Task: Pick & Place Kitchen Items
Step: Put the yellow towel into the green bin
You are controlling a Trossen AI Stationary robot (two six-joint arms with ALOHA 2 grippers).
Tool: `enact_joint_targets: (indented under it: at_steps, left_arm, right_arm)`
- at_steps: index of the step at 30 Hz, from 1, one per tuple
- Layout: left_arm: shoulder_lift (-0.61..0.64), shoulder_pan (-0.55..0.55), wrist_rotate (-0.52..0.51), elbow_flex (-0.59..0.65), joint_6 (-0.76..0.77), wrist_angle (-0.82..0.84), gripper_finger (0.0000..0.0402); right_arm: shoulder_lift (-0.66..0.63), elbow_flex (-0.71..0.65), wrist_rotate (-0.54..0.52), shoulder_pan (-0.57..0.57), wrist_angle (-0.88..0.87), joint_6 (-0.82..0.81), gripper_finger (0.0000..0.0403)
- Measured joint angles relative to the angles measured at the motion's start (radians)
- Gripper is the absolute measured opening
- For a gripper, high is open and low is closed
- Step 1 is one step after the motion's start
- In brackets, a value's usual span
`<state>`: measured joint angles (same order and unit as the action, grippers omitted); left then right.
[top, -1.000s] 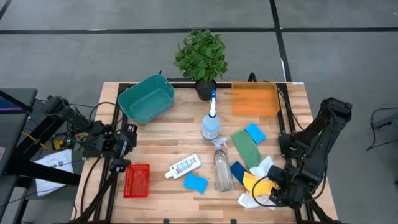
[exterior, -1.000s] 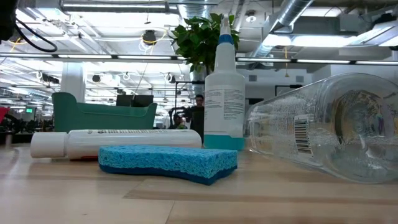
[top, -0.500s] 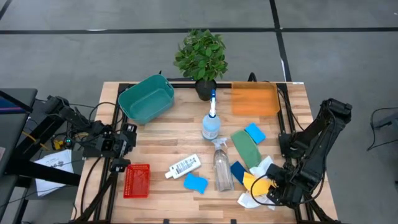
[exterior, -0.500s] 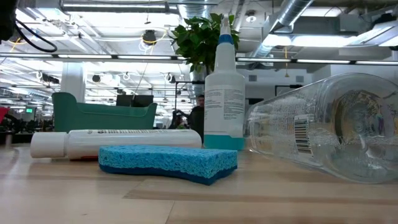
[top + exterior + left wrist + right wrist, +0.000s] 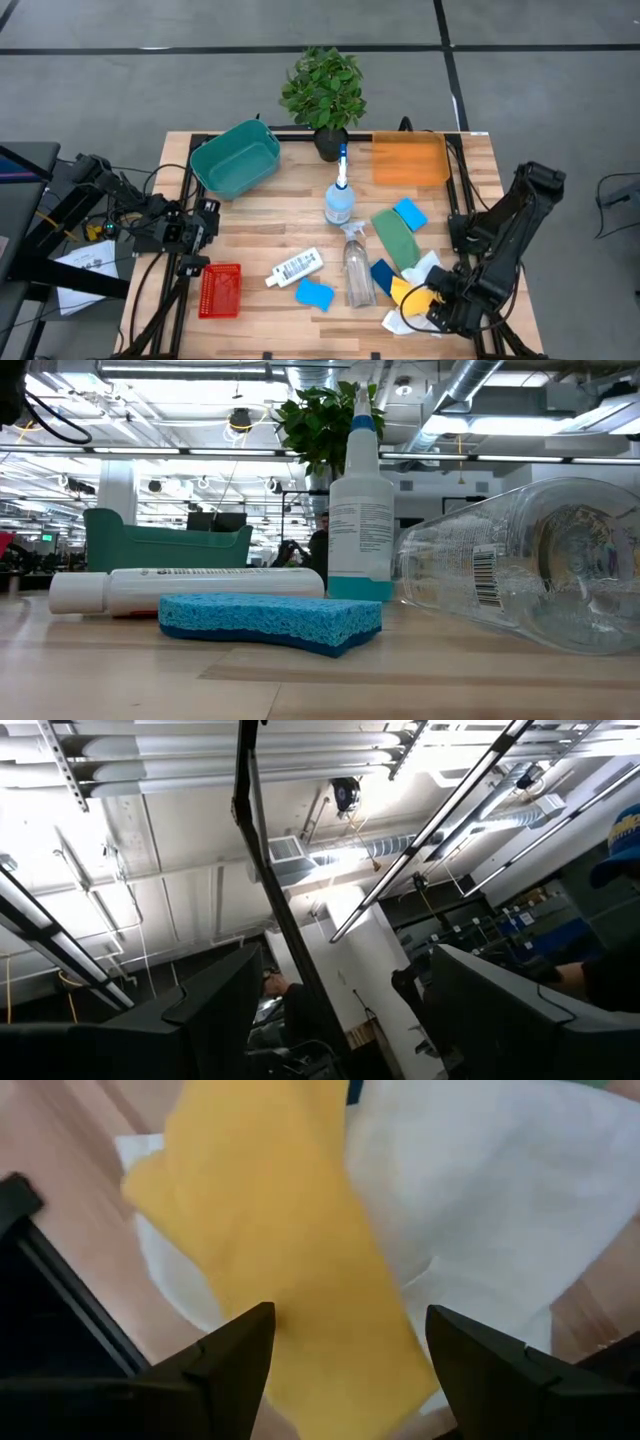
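Yellow cloth point(image 5: 290, 1250) between the right gripper's point(image 5: 345, 1345) spread fingers, lying on the white cloth point(image 5: 418, 275) at the table's point(image 5: 260, 225) near right corner.
Barcode label on the lying clear bottle point(image 5: 294, 267); its print is unreadable. Left gripper point(image 5: 205, 228) open, parked at the left edge, tipped toward the ceiling. Bare wood nearby.

Lying spray bottle point(image 5: 530, 565) cut off by low view's edge.

Two dark, jointed arms with black cables, each claw point(image 5: 345, 1350) with flat black fingers point(image 5: 235, 1350).
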<state>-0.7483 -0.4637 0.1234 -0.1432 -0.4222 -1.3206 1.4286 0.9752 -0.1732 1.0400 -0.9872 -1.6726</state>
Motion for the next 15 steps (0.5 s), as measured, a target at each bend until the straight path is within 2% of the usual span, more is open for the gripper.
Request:
enact_joint_targets:
  at_steps: [8,15]
  left_arm:
    - [0.000,0.000,0.000,0.000,0.000,0.000,0.0285]
    - [0.000,0.000,0.000,0.000,0.000,0.000,0.0285]
  right_arm:
    - [0.034,0.000,0.012,-0.054,0.047,0.102,0.0254]
    - [0.027,0.000,0.018,-0.061,0.054,0.126,0.0254]
